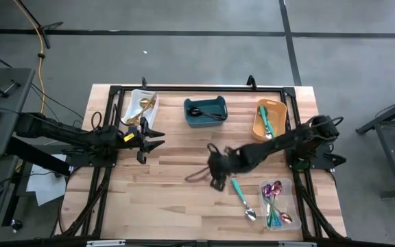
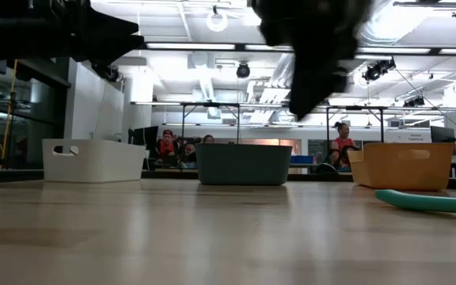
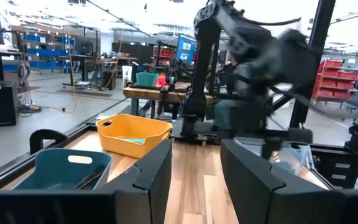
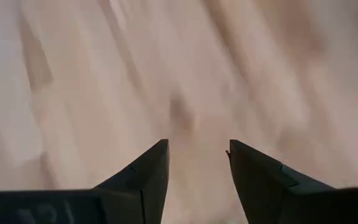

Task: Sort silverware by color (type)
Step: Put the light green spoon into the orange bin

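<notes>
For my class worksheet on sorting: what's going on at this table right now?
A two-armed robot is sorting cutlery into bins by colour. The right gripper hangs open and empty over the bare wooden table, near a teal-handled spoon lying loose. The left gripper waits open beside the white bin holding gold pieces. Black pieces lie in the teal bin, teal-handled ones in the orange bin, iridescent ones in the clear bin.

No text, label, brand or number can be read anywhere.
</notes>
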Robot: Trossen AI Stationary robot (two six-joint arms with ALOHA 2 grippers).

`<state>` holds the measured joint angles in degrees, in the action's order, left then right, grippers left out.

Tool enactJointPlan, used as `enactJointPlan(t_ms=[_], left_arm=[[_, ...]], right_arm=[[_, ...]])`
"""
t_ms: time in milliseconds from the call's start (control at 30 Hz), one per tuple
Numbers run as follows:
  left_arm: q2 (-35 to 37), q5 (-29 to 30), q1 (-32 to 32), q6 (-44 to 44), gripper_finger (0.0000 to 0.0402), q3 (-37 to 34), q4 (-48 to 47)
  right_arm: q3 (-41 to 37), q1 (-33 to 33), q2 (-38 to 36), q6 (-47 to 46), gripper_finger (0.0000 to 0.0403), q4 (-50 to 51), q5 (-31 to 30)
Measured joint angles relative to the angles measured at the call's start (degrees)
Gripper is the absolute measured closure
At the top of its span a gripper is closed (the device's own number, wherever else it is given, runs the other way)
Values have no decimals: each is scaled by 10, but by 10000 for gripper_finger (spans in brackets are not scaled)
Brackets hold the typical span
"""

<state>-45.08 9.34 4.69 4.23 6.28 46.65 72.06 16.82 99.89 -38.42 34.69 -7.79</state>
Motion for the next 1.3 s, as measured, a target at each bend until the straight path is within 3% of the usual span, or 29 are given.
enactJointPlan(t_ms=[200,500,667,1033,1133,1300], left_arm=[[0,0,0,0,273,0,0],[0,0,0,0,273,0,-1],[0,0,0,0,273,0,-4],[0,0,0,1,273,0,-5],[0,0,0,1,273,0,-5],[0,0,0,1,273,0,-5]], right_arm=[[26,80,37,-240,242,117,74],[27,126,67,-435,242,184,38],[27,126,102,-443,242,195,77],[30,124,151,-422,244,189,97],[30,124,152,-421,265,189,95],[30,124,153,-410,336,186,93]])
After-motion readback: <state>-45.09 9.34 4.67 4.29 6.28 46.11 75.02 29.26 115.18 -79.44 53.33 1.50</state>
